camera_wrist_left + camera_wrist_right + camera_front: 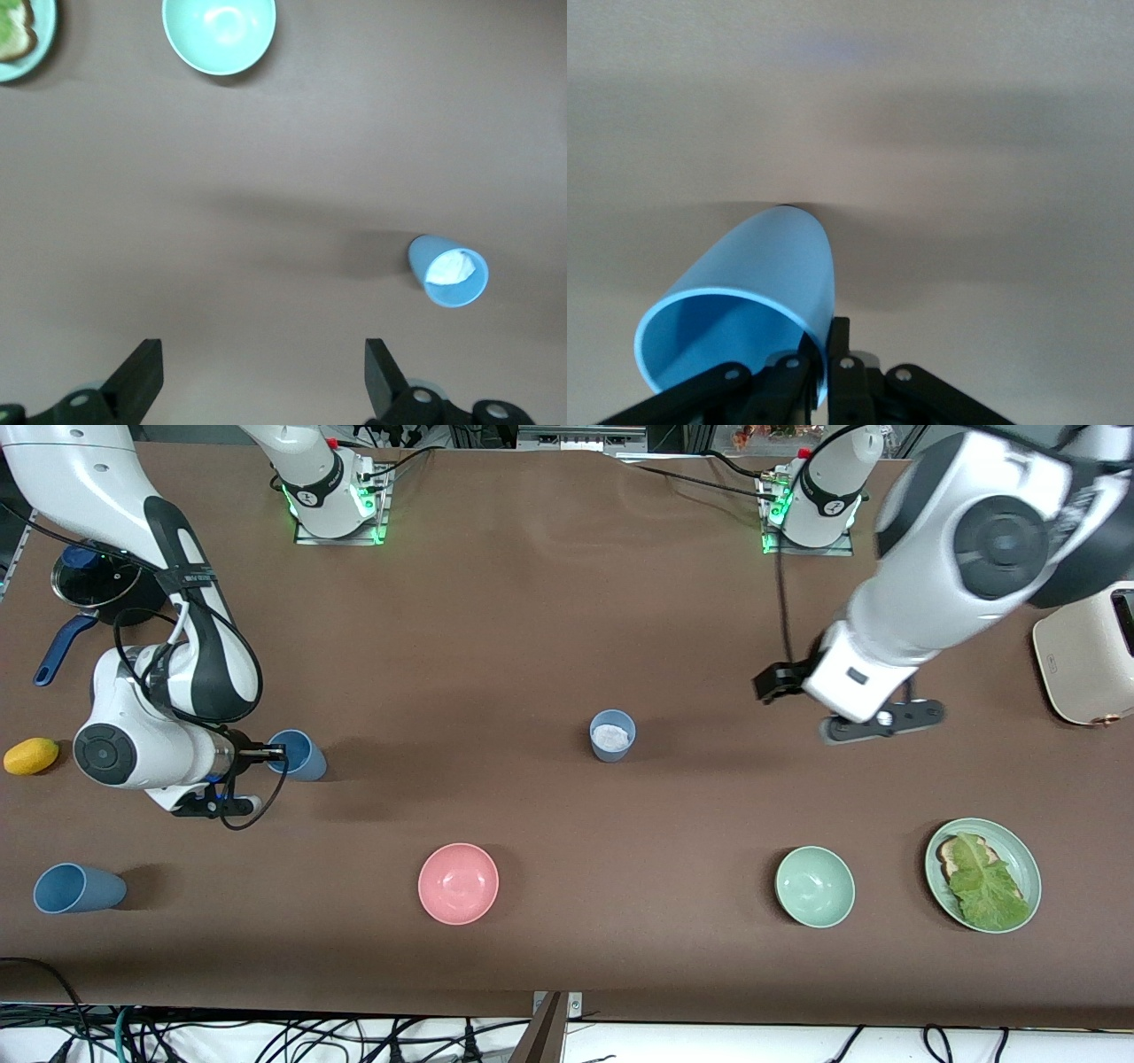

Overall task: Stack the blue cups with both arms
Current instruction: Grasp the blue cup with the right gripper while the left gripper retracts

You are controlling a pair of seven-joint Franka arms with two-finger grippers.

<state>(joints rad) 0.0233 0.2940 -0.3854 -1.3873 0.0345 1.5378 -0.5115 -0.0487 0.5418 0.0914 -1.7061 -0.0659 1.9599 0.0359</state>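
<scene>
A sky-blue cup point(303, 755) is near the right arm's end of the table. My right gripper point(273, 755) is shut on its rim; in the right wrist view one finger is inside and one outside the cup's point(749, 297) wall, at the gripper point(824, 354). A grey-blue cup point(612, 735) with something white inside stands upright mid-table and also shows in the left wrist view point(449, 270). A third blue cup point(78, 888) sits nearer the front camera at the right arm's end. My left gripper point(778, 684) is open and empty point(261, 376) above bare table, beside the grey-blue cup.
A pink bowl point(458, 883), a green bowl point(815, 887) and a green plate point(1019, 850) with toast and lettuce lie near the front edge. A toaster point(1085, 655) stands at the left arm's end. A lemon point(31, 755) and a pot with a lid point(89, 580) are at the right arm's end.
</scene>
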